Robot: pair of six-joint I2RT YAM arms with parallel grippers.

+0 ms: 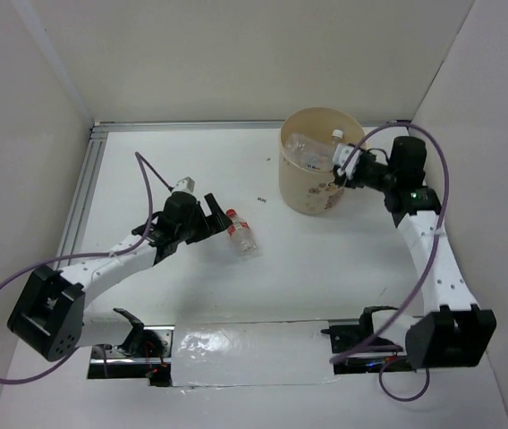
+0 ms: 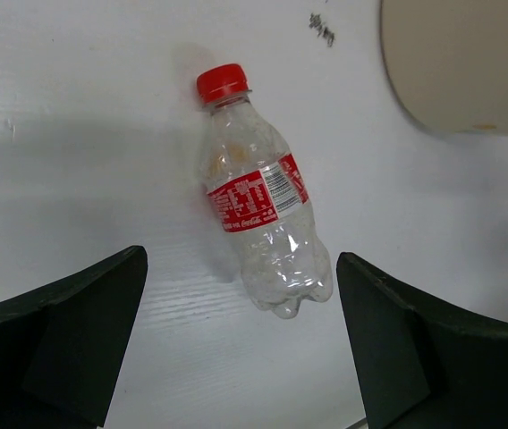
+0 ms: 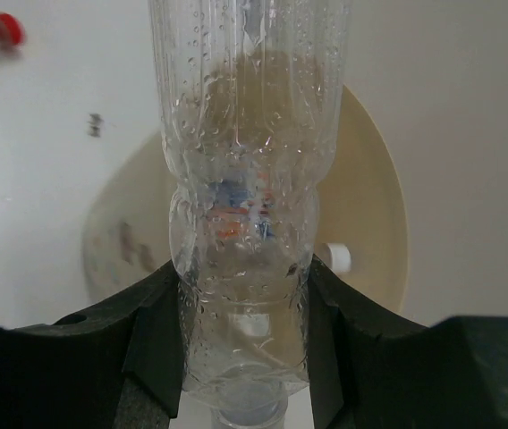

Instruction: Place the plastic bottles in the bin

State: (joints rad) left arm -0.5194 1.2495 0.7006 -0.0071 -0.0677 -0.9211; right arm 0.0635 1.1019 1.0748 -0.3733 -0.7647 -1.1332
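Observation:
The tan bin (image 1: pixel 300 192) stands at the far right of the table and holds clear bottles (image 1: pixel 309 152), one with a white cap (image 1: pixel 337 134). My right gripper (image 1: pixel 343 170) is at the bin's right rim, shut on a clear bottle (image 3: pixel 245 179) held over the bin (image 3: pixel 375 223). A clear bottle with a red cap and a red label (image 1: pixel 242 232) lies on the table left of the bin. My left gripper (image 1: pixel 214 219) is open just left of it. In the left wrist view the bottle (image 2: pixel 258 201) lies ahead of the open fingers (image 2: pixel 84 304), its base between the tips.
White walls enclose the table on three sides. An aluminium rail (image 1: pixel 80 192) runs along the left and far edges. A shiny tape strip (image 1: pixel 245 344) lies at the near edge between the arm bases. A small dark mark (image 1: pixel 260 198) is on the table.

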